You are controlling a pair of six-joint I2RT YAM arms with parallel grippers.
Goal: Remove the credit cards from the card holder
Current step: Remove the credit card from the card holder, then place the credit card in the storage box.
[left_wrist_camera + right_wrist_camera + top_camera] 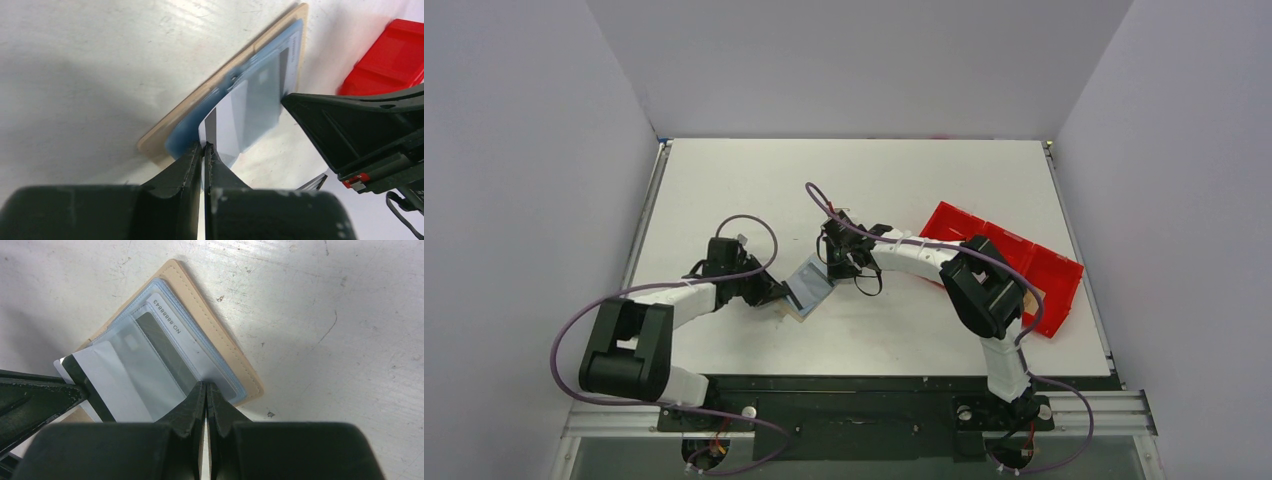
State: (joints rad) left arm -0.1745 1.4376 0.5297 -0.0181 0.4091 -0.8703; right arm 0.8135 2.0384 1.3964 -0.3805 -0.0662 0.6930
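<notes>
The left gripper (205, 150) pinches one white, black-striped credit card (222, 135), partway out of the single card holder (173, 271); the right gripper (206, 390) is shut and pressing down on that holder's clear sleeve, where a second card (170, 326) sits. The holder lies on the table (874, 180) between the two, one red tray (1036, 262) off to the right.

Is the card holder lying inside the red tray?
No, the top view shows the card holder lying on the white table, apart from the red tray.
</notes>
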